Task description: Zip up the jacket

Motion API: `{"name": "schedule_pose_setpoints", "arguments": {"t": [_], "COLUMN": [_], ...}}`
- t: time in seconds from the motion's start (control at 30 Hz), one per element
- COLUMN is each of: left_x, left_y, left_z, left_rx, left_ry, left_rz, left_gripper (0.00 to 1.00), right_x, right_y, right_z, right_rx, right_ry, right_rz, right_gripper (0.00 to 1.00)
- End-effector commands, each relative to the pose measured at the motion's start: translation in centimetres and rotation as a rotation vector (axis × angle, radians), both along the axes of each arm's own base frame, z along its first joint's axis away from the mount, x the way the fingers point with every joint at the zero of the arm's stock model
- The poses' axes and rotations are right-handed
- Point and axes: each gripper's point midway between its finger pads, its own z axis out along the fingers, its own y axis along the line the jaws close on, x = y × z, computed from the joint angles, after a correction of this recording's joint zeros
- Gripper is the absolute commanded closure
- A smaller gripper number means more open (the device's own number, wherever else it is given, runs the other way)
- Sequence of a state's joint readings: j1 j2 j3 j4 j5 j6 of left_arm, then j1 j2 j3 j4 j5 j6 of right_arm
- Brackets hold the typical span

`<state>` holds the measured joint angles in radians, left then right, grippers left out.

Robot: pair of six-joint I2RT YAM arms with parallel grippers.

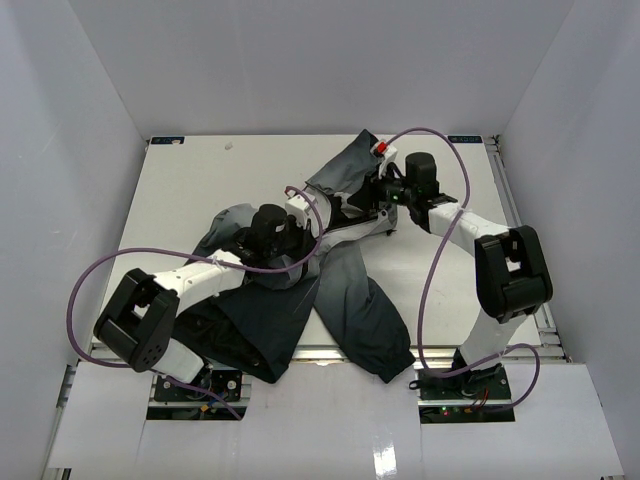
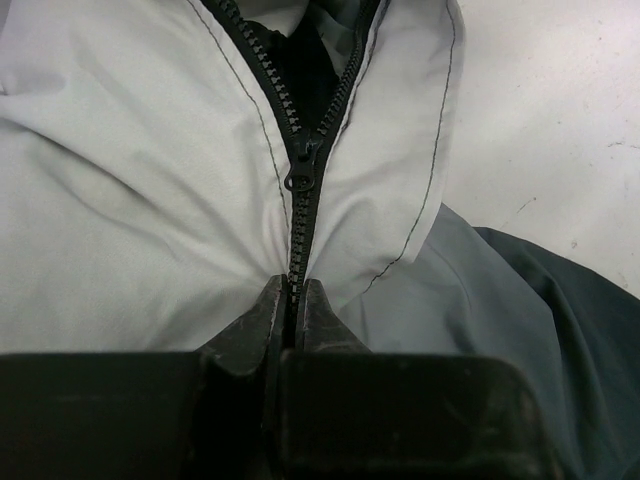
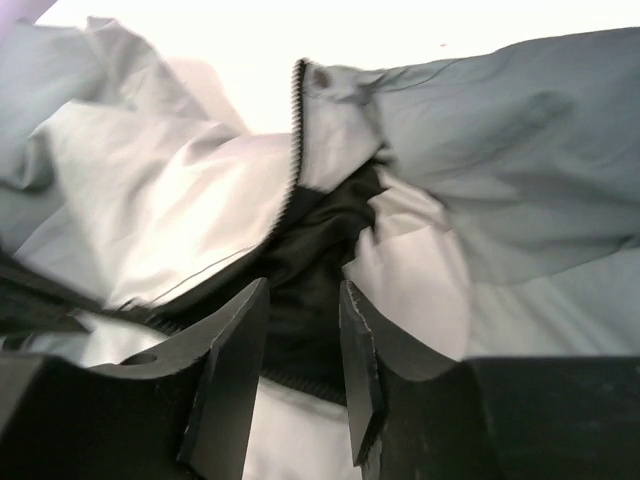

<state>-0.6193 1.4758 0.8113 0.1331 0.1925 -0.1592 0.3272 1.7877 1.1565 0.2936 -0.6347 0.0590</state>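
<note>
The dark charcoal jacket (image 1: 340, 290) lies crumpled across the middle of the table, grey inner panels showing. In the left wrist view its zipper (image 2: 300, 215) runs up from my jaws, closed below the slider (image 2: 302, 170) and split open above it. My left gripper (image 2: 292, 290) is shut on the closed zipper tape just below the slider. My right gripper (image 3: 303, 300) is open, hovering over the open upper part of the jacket (image 3: 320, 240), black lining and zipper teeth (image 3: 296, 120) between and beyond its fingers. In the top view the left gripper (image 1: 305, 210) and right gripper (image 1: 375, 205) sit close together.
White table (image 1: 200, 190) with walls on three sides. Purple cables (image 1: 440, 250) loop from both arms. A sleeve (image 1: 370, 320) hangs toward the table's near edge. Metal rails run along the right edge (image 1: 515, 210).
</note>
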Motion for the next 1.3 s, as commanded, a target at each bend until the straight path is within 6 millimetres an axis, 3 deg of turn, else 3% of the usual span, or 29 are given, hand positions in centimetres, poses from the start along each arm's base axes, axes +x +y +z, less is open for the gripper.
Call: {"name": "schedule_pose_setpoints", "arguments": {"t": [0.0,0.2,0.47,0.73,0.8,0.87,0.97,1.17,1.27], "left_x": [0.1,-0.1,-0.1,0.0,0.0,0.0,0.0,0.1,0.1], "left_y": [0.3,0.5,0.7,0.8,0.8,0.7,0.8,0.8,0.8], "left_z": [1.2,0.8,0.6,0.3,0.2,0.0,-0.2,-0.2,-0.3], "left_rx": [-0.026,-0.02,-0.01,0.0,0.002,0.006,0.016,0.031,0.036], "left_ry": [-0.048,-0.04,-0.035,-0.03,-0.028,-0.024,-0.021,-0.02,-0.018], "left_rz": [0.029,0.033,0.043,0.05,0.051,0.051,0.054,0.06,0.062], "left_gripper": [1.0,1.0,1.0,1.0,1.0,1.0,1.0,1.0,1.0], "right_x": [-2.8,-6.3,-7.0,-7.6,-7.6,-7.1,-6.2,-4.6,-4.2], "right_y": [1.9,5.2,6.7,6.7,6.9,6.9,6.3,5.5,5.5], "right_z": [2.3,2.0,-1.6,-4.0,-4.7,-5.2,-5.2,-3.4,-2.8], "right_rx": [-0.034,-0.102,-0.221,-0.309,-0.322,-0.358,-0.38,-0.369,-0.357], "right_ry": [-0.137,-0.194,-0.137,-0.1,-0.082,-0.07,-0.068,-0.107,-0.121], "right_rz": [0.063,0.154,0.164,0.127,0.127,0.088,0.01,-0.108,-0.13], "right_gripper": [0.6,0.51,0.4,0.4,0.45,0.58,0.7,0.8,0.9]}}
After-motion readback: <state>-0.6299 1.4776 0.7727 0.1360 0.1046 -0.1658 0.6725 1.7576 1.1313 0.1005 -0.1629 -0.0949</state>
